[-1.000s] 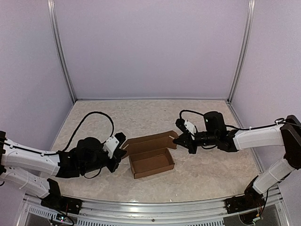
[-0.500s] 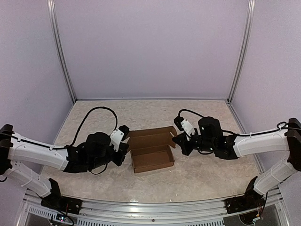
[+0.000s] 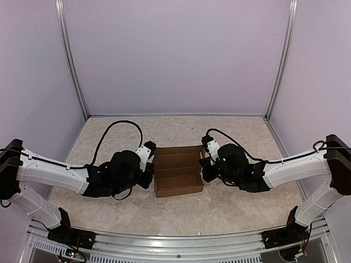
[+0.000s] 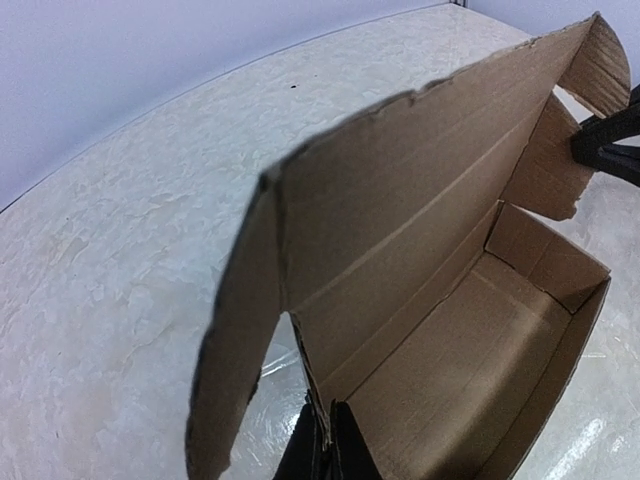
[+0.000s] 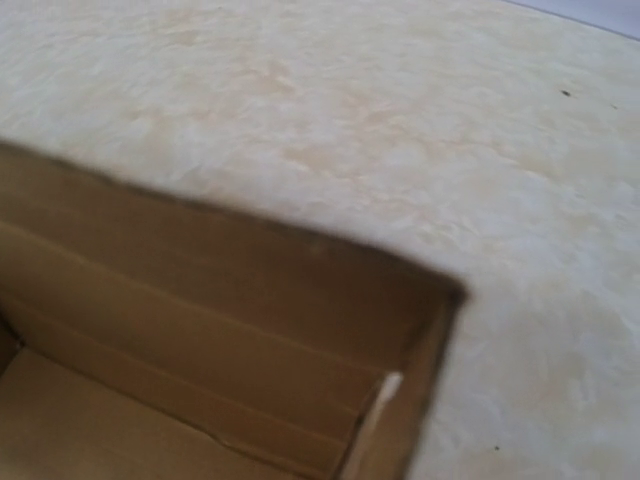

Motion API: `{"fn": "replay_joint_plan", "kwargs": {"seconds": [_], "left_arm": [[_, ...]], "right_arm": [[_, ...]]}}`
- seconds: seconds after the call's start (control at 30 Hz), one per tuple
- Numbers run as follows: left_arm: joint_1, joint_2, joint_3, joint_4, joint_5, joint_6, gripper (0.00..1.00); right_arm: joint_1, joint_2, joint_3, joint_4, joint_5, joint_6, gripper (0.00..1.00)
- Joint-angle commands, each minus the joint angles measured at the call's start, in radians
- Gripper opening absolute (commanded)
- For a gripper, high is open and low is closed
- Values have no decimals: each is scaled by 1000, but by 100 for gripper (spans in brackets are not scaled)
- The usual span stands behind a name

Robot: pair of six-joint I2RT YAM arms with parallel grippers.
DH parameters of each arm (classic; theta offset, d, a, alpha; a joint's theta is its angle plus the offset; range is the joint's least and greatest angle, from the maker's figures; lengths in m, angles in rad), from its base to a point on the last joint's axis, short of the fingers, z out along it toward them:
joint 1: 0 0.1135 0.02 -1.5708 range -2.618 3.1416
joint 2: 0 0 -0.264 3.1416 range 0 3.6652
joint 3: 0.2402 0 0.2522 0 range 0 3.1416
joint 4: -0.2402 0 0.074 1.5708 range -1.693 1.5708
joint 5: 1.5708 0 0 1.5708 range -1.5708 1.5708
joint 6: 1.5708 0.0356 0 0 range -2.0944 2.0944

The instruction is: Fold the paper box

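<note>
The left gripper (image 3: 148, 166) is holding its 2 fingers (image 4: 345, 455) nearly shut at the left end wall of the paper box (image 3: 178, 183), reaching in from the bench's left edge. The right gripper (image 3: 204, 164) is sitting just beside the box's right end, and its fingers are together. The box is resting open side up around the middle of the bench (image 3: 236, 211), its long sides running parallel to the near edge. Its lid panel (image 3: 175, 159) is standing up along the far side, with 1 side flap (image 4: 235, 350) hanging at the left end.
</note>
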Motion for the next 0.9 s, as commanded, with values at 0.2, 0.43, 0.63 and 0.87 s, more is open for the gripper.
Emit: {"fn": "replay_joint_plan", "kwargs": {"seconds": [0.2,0.43,0.63,0.87], "left_arm": [[-53,82,119,22,-18,-105,3],[-80,138,131,35,-45,-143,5],[-99,180,138,40,-68,-178,5],[-130,215,161,20,-108,-192,5]], "right_arm": [[131,81,71,-42,143,89,0],[194,114,85,-50,261,94,0],[218,131,90,-60,293,113,0],[240,130,84,-68,317,111,0]]}}
